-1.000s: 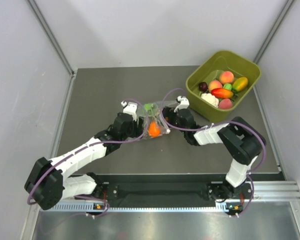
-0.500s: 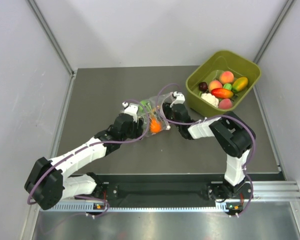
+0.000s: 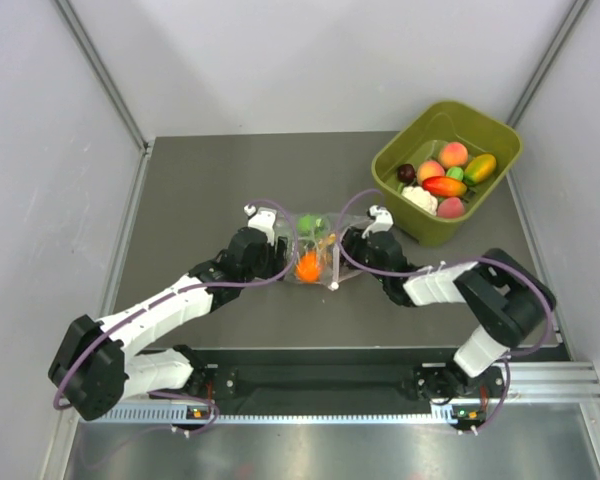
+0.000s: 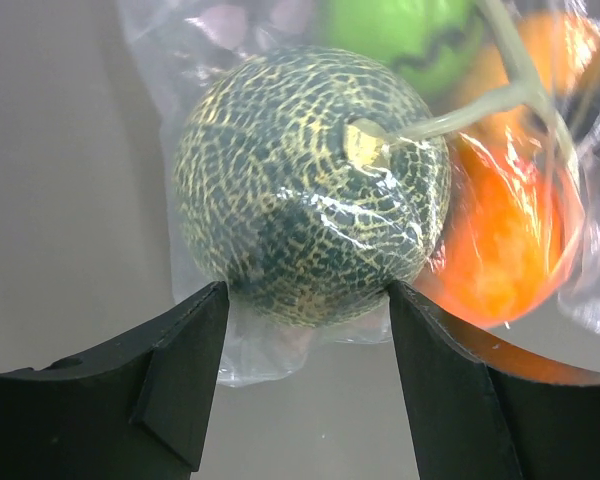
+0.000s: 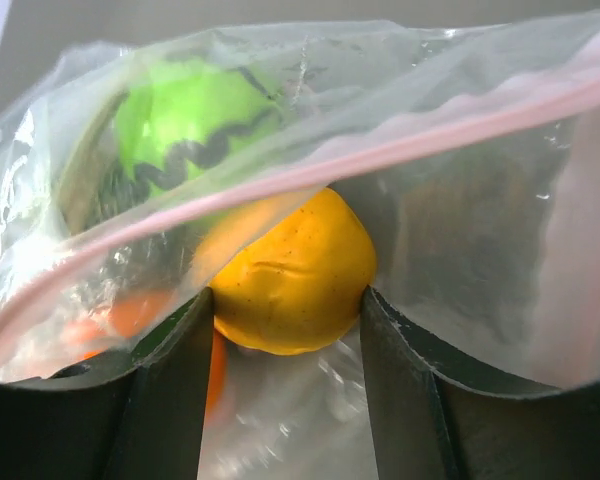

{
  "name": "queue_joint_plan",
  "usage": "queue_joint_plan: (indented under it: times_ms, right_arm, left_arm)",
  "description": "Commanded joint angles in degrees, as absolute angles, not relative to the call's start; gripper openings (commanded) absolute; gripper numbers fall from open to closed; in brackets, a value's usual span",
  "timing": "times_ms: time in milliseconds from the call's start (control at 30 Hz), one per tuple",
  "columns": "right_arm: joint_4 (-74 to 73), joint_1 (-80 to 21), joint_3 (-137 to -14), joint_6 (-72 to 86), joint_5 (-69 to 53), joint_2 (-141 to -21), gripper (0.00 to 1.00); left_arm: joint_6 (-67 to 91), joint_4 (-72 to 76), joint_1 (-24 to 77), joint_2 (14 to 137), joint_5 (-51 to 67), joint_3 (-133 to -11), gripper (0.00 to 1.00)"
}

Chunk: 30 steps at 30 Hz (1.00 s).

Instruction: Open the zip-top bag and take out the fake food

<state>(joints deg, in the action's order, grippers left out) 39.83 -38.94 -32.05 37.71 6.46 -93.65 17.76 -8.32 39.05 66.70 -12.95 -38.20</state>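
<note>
My right gripper (image 5: 283, 312) has just closed on the yellow fruit (image 5: 292, 268) at the zip-top bag (image 5: 460, 230) mouth. The left gripper (image 4: 308, 300) pinches the netted melon (image 4: 310, 180) through the bag. Ready to pull, I reckon.

The zip-top bag (image 5: 480, 230) was clear plastic, crinkled and glossy (glare on its folds). The fake food (image 5: 295, 285) looked smooth plastic, its netted melon (image 4: 310, 185) rougher; the table (image 3: 200, 190) was matt.

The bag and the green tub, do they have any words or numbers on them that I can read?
None: no words or numbers show on the zip-top bag or the olive-green tub. The black zigzag on the green fruit is only a pattern.
</note>
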Motion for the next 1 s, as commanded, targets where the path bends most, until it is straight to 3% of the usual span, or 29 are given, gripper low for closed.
queue_joint_plan:
  times_ms: [0, 500, 967]
  right_arm:
    - [38.42, -39.73, -28.22, 38.67, 6.85, -85.55, 0.04]
    - [16.71, -40.08, -20.84, 35.24, 6.33, -57.94, 0.03]
    - [1.24, -40.25, -20.74, 32.87, 6.15, -46.33, 0.02]
  left_arm:
    - [19.25, -9.40, 39.20, 65.30, -14.85, -40.78, 0.70]
    - [19.86, -11.77, 39.20, 66.09, -17.31, -42.45, 0.70]
    - [19.86, -12.92, 38.94, 66.71, -19.34, -43.59, 0.71]
